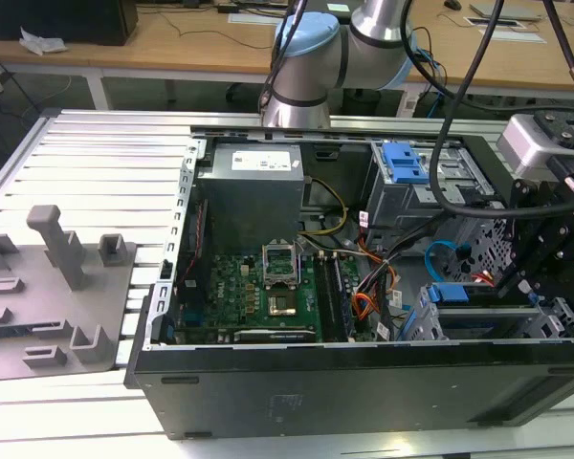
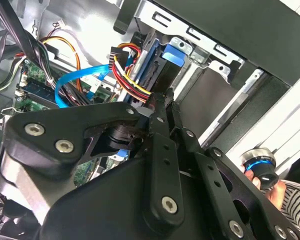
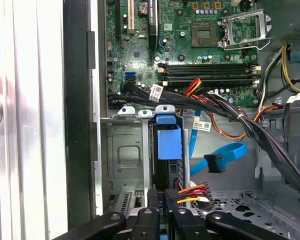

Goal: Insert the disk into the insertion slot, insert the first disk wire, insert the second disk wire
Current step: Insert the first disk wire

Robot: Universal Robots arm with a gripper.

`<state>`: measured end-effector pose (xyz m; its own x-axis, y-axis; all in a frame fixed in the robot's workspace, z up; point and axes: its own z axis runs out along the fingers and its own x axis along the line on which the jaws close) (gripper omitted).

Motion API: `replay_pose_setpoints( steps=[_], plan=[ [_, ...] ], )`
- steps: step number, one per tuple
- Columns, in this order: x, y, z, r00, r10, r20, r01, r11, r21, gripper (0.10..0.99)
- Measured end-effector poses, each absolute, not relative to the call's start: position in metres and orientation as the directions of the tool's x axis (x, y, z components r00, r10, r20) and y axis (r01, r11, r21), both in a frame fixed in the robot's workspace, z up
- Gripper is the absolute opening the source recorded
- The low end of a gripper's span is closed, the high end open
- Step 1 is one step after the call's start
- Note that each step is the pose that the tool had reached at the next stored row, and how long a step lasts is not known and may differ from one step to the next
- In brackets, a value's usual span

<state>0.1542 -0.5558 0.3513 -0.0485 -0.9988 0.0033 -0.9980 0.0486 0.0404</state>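
The disk (image 3: pixel 169 144), in its bright blue carrier, sits pushed into the insertion slot (image 3: pixel 124 156) of the grey cage; in the exterior view the disk (image 1: pixel 449 294) is at the case's right. My gripper (image 3: pixel 161 201) is at the disk's rear end, shut on the plug of the first disk wire (image 3: pixel 191 192), a red-yellow-black bundle. In the second wrist view the gripper (image 2: pixel 161 99) pinches that bundle (image 2: pixel 132 72) against the disk's connector edge. The second disk wire (image 3: pixel 226 154), flat and light blue, hangs loose beside the disk with its dark plug free. It also shows in two other views (image 2: pixel 75 79) (image 1: pixel 438 256).
The open computer case (image 1: pixel 364 382) lies on a slatted table. A second grey cage carries a blue latch (image 1: pixel 405 163). Black cable bundles (image 3: pixel 250 125) cross above the disk bay. A grey fixture (image 1: pixel 57 296) lies at the exterior view's left. A person's hand (image 2: pixel 276 194) is near a blue-ringed knob (image 2: pixel 258 164).
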Motion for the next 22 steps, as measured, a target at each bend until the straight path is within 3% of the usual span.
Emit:
replay_pose_setpoints(
  steps=[22],
  plan=[
    [0.1539,-0.5648,0.3480,-0.048,-0.999,0.003,-0.998,0.049,0.040,0.169]
  ],
)
